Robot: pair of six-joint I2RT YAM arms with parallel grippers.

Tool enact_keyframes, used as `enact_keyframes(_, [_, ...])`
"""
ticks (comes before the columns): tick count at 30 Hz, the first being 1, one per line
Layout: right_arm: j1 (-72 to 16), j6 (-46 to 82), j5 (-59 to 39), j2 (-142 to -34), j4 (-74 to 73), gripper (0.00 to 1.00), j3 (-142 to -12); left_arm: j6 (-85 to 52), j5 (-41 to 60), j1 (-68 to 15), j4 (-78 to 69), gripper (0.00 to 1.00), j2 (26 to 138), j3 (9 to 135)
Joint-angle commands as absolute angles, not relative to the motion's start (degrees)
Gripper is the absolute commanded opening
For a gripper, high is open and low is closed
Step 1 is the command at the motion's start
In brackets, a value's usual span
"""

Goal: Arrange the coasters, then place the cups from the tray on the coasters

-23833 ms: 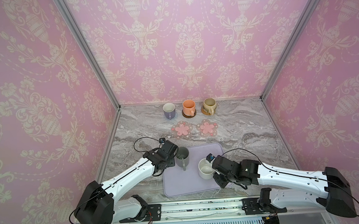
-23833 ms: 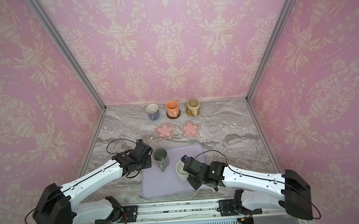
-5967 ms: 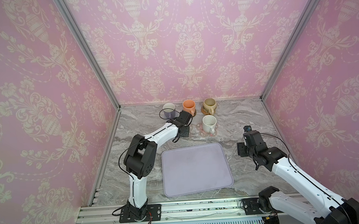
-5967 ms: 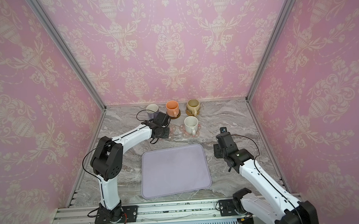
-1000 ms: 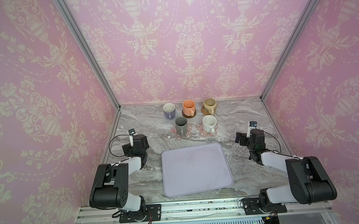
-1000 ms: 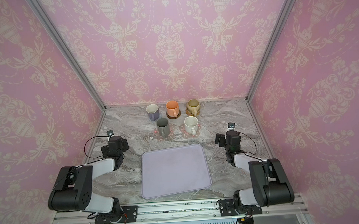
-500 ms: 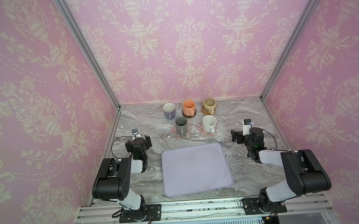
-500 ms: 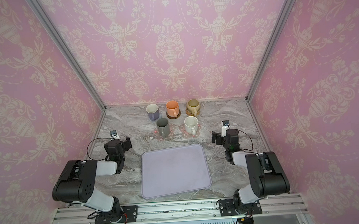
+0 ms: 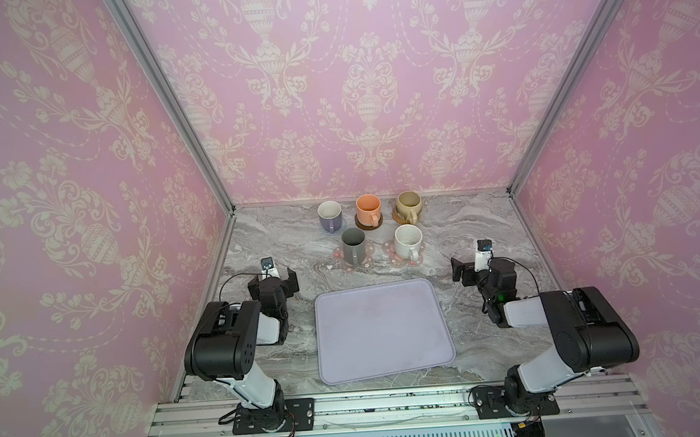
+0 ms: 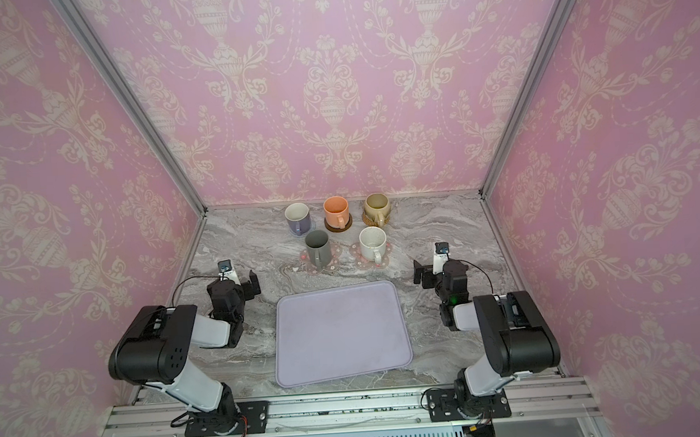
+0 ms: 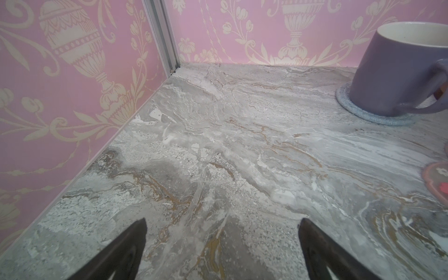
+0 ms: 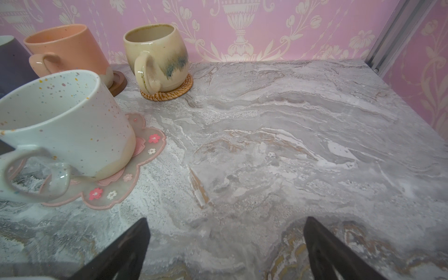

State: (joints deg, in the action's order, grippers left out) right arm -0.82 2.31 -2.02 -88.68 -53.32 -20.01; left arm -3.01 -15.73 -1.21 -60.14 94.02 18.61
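- The left gripper (image 11: 222, 220) has its fingers spread wide with nothing between them; only the dark tips show, over marble (image 11: 242, 145).
- The right gripper (image 12: 225, 219) stands likewise, wide and empty.
- The lavender cup (image 11: 397, 70) on its blue coaster (image 11: 363, 114) is cut off at the frame edge.
- The white cup (image 12: 65, 121) on a pink coaster (image 12: 135, 174) is ahead of the right fingers, apart.
- The grey cup (image 9: 354, 244) shows clearly in both top views only.
- The tray (image 9: 382, 330) lies between the arms.
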Motion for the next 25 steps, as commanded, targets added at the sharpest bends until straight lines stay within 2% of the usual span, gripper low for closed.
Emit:
enact_keyframes(1, [-0.49, 2.08, -1.34, -88.58, -54.19, 1.00, -20.86, -1.67, -15.20, -0.53, -60.53, 0.99, 94.06, 19.54])
enact_keyframes(25, [-0.54, 2.05, -1.12, -88.57, -54.56, 1.00, -20.64, -1.49, -15.25, -0.53, -60.73, 0.99, 94.14, 19.51])
